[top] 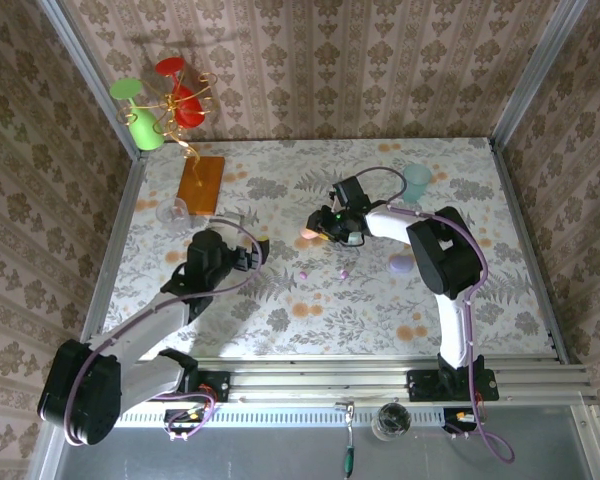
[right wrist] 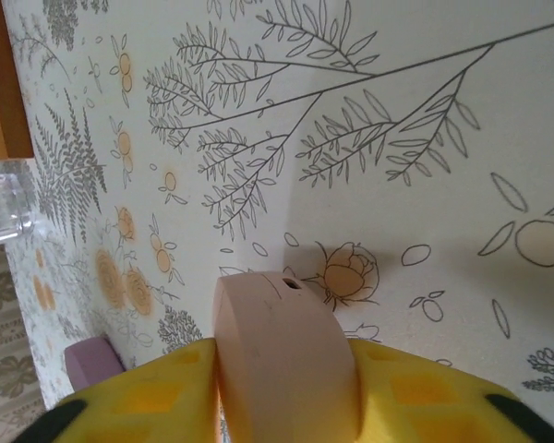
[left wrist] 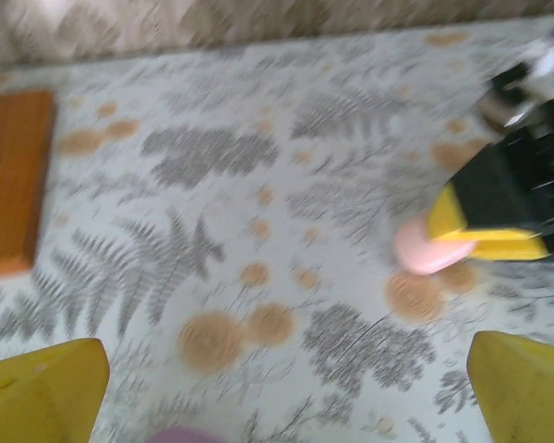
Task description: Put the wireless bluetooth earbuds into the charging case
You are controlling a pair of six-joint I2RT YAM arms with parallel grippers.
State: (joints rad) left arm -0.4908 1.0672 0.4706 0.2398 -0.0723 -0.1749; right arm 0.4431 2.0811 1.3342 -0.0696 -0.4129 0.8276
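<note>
Pale pink case (right wrist: 282, 369), fern-and-flower-printed table (right wrist: 397, 138)

**Item count**

Two loose earbuds (top: 302, 272), (top: 343, 272) are lying out. Two pebble cases are showing: pink case (right wrist: 282, 355), lilac case (top: 400, 263). One mint item (top: 416, 180) is sitting, too small to identify. One orange board (top: 201, 184) and one clear glass (top: 173, 210) are standing left.
</note>
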